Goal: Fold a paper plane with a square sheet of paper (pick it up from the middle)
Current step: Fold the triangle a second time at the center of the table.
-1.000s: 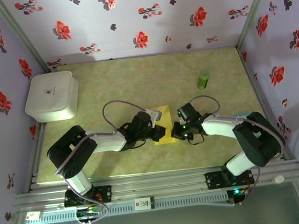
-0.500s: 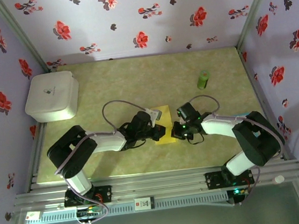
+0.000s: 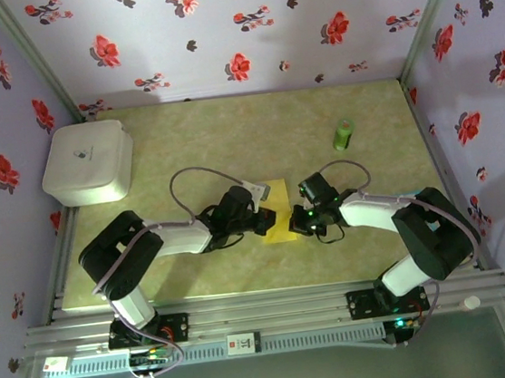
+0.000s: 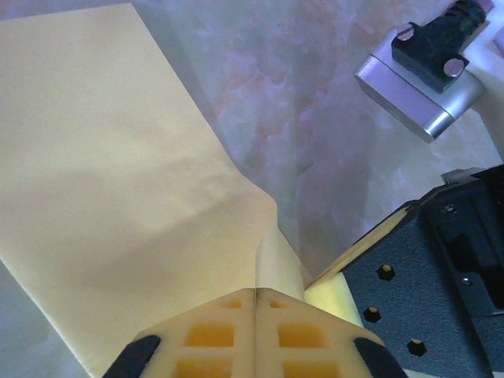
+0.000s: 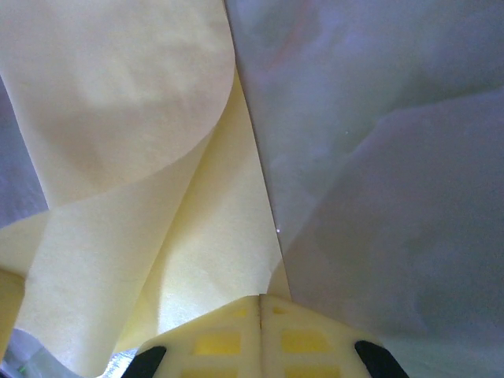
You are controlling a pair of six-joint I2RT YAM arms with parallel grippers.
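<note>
Left gripper (image 4: 256,293), mine, is clamped shut on the near part of the square sheet of paper (image 4: 118,189). The yellow paper puckers up into the closed fingers. My right gripper (image 5: 261,298) is also shut on the same sheet, from the opposite side, with one flap curled over just above the pinch.

Change noted: very little over the last second. Both pinches have held, and the sheet has stayed at the middle of the bench (image 3: 191,132). My left wrist has eased slightly toward its own side. I judge that a fold is being drawn or set, not that the sheet is being carried. No pointed tip is visible, so the plane is at an early stage.

Edges: in the left wrist view the sheet's long edge runs straight and then bends up into my closed left fingers. The right arm's black housing (image 4: 441,283) sits just beside my left fingers. The two grippers are therefore close, and any inward move risks contact or a tear.

Open room: beyond the sheet the bench is free. The small green cylinder (image 3: 344,133) stands well apart at far right. The white rounded box (image 3: 88,162) sits well apart at far left, by the floral wall (image 3: 216,29).
</note>
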